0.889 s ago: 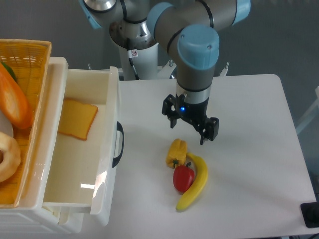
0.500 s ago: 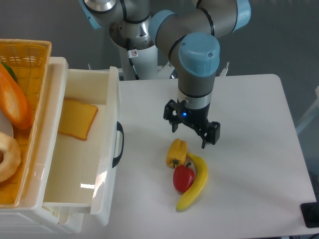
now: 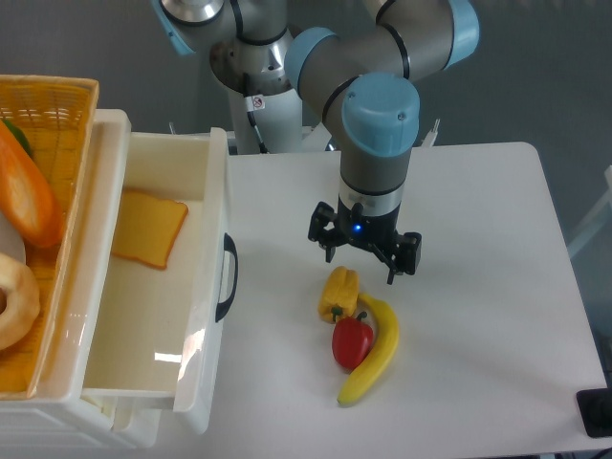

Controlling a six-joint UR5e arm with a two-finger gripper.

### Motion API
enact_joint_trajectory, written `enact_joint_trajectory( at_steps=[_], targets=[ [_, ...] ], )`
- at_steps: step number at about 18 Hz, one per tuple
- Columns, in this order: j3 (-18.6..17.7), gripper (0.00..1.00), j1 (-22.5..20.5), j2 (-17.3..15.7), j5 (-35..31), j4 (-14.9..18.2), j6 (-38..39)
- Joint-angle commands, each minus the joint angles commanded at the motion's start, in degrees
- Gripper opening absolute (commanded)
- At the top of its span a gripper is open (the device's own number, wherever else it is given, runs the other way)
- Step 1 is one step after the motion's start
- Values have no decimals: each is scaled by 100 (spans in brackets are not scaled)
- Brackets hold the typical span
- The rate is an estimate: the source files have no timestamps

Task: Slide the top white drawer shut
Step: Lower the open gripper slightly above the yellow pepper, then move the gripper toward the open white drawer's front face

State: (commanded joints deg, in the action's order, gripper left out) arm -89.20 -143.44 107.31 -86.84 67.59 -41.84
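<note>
The top white drawer stands pulled out at the left, its tall front panel facing right with a black curved handle. A slice of toast lies inside it. My gripper hangs over the table to the right of the drawer front, just above a yellow pepper. Its fingers are spread apart and hold nothing. It is well clear of the handle.
A red pepper and a banana lie below the yellow pepper. A woven yellow basket with bread sits on top of the cabinet at far left. The table edge runs along the right.
The gripper has turned at the wrist and shifted slightly; its left finger now sits further left. The drawer has not moved.
</note>
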Motion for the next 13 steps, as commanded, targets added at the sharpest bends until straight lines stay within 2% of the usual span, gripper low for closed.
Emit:
enact_joint_trajectory(
  at_steps=[10, 13],
  targets=[
    [-44, 100, 53, 149, -246, -9, 53],
    [17, 100, 114, 237, -255, 0, 324]
  ],
)
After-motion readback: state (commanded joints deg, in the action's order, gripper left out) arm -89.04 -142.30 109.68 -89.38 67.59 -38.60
